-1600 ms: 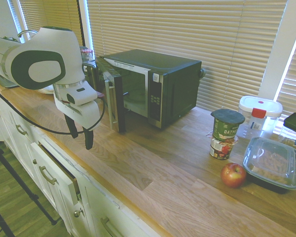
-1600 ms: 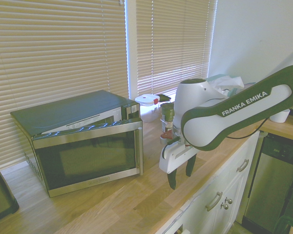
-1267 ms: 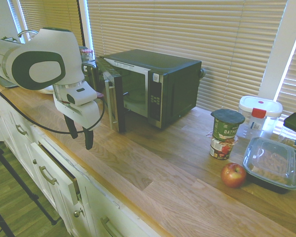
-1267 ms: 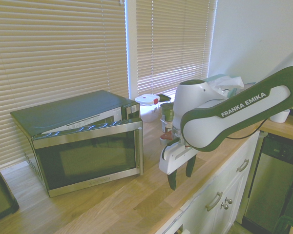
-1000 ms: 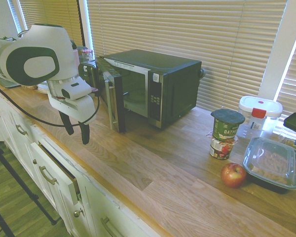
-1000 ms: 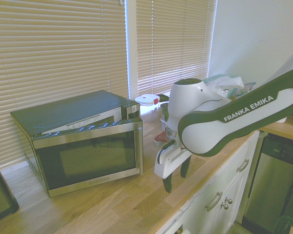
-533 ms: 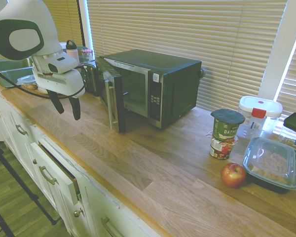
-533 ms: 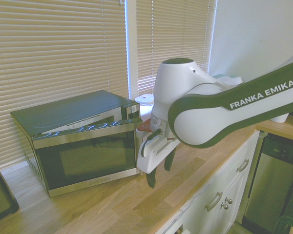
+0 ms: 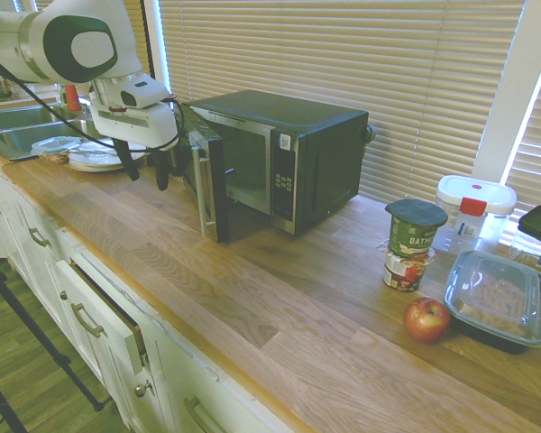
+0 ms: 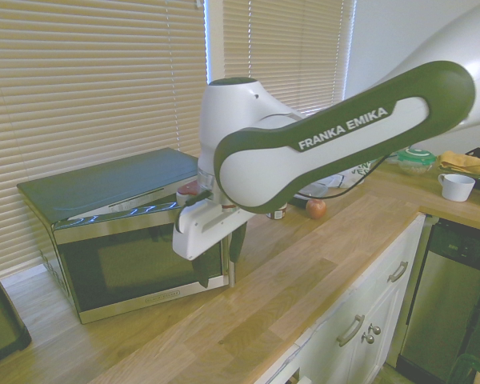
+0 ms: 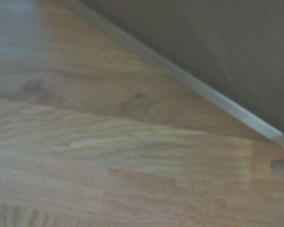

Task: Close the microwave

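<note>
Claw [image 9: 143, 172] hangs open beside the microwave's [image 9: 320, 167] partly open door [image 9: 214, 180].

1 red apple [image 9: 426, 320] lies beside 1 clear-lidded food container [image 9: 499, 299]. Near it, 1 oatmeal cup [image 9: 415, 229] sits on 1 smaller cup [image 9: 405, 270]. Behind stands 1 white-lidded container [image 9: 474, 213]. In the second exterior view, 1 white mug [image 10: 457, 187] stands near 1 folded yellow cloth [image 10: 466, 164].

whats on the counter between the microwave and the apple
Just bare counter between the microwave and the apple; the first exterior view shows it, with the oat cup off to one side.
</note>
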Controlling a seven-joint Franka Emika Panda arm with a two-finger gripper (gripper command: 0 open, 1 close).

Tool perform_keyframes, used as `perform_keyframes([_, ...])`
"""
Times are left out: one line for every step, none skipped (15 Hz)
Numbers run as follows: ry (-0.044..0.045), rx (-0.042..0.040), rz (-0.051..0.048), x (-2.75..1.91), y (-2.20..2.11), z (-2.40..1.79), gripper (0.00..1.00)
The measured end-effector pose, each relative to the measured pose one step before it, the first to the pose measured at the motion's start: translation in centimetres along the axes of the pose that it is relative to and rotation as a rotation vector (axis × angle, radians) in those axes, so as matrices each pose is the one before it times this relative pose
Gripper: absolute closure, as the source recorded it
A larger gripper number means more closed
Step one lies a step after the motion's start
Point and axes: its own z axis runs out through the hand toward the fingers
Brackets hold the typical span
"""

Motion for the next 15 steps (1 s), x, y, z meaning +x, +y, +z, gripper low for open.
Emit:
perform_keyframes([0.00839, 0.00267, 0.01189, 0.842, -0.93, 0.097, 0.0])
perform_keyframes([0.00384, 0.00031, 0.01179, 0.82, -0.802, 0.223, 0.0])
perform_keyframes([0.00042, 0.00183, 0.00564, 0.806, -0.637, 0.209, 0.0])
perform_keyframes([0.00445, 0.00152, 0.00298, 0.82, -0.54, 0.229, 0.0])
perform_keyframes([0.01008, -0.00116, 0.0119, 0.887, -0.37, 0.181, 0.0])
perform_keyframes([0.00957, -0.00114, 0.0178, 0.742, -0.263, 0.169, 0.0])
perform_keyframes([0.01439, 0.00375, 0.0154, 0.685, -0.241, -0.03, 0.0])
perform_keyframes([0.01451, 0.00904, 0.01732, 0.889, -0.149, -0.158, 0.0])
perform_keyframes([0.00906, 0.01109, 0.01286, 0.958, -0.177, -0.105, 0.0])
perform_keyframes([0.0066, 0.00701, 0.01301, 1.014, -0.138, -0.011, 0.0])
perform_keyframes([0.00589, 0.00592, 0.01191, 0.976, -0.208, 0.081, 0.0])
perform_keyframes([0.00467, 0.00549, 0.00992, 0.913, -0.367, 0.175, 0.0])
perform_keyframes([0.00375, 0.00521, 0.00828, 0.838, -0.464, 0.276, 0.0])
perform_keyframes([0.00387, 0.00546, 0.00731, 0.813, -0.547, 0.35, 0.0])
perform_keyframes([0.00362, 0.00494, 0.0055, 0.685, -0.682, 0.317, 0.0])
